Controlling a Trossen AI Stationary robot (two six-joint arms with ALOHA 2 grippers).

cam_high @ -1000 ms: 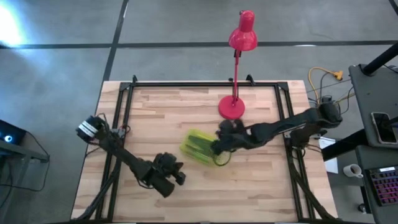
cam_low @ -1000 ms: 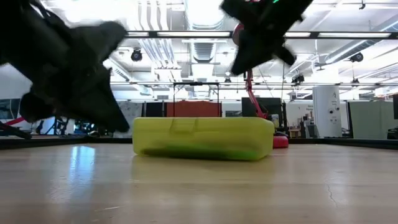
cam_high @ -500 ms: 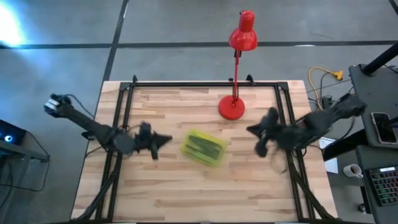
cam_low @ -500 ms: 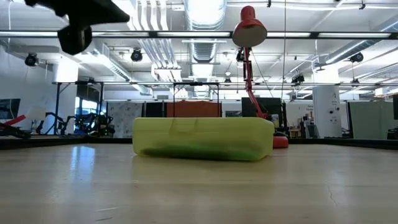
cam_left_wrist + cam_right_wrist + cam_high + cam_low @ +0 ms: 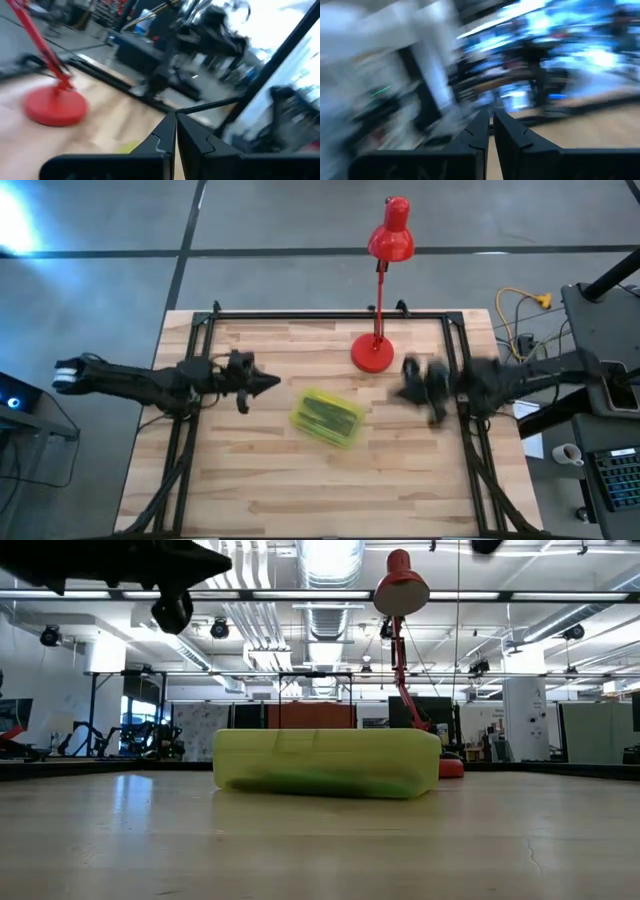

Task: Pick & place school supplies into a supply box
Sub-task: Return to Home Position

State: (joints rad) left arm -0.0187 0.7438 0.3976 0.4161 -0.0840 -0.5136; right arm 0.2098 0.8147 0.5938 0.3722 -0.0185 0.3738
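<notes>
The supply box is a translucent yellow-green case, lid down, lying flat on the wooden table near its middle. In the low view the supply box shows green school supplies through its wall. My left gripper hovers to the left of the box, pointing toward the right, and its fingers meet in the left wrist view. My right gripper hovers to the right of the box, blurred. In the right wrist view its fingers are together. Neither touches anything.
A red desk lamp stands on its round base just beyond the box, and its head reaches past the far edge. In the low view the lamp rises behind the box. Black rails line the table's sides.
My right gripper has drawn back from the box toward the table's right edge and risen. My left gripper has swung from near the table's near edge up and toward the far left. The box has stayed where it was.
</notes>
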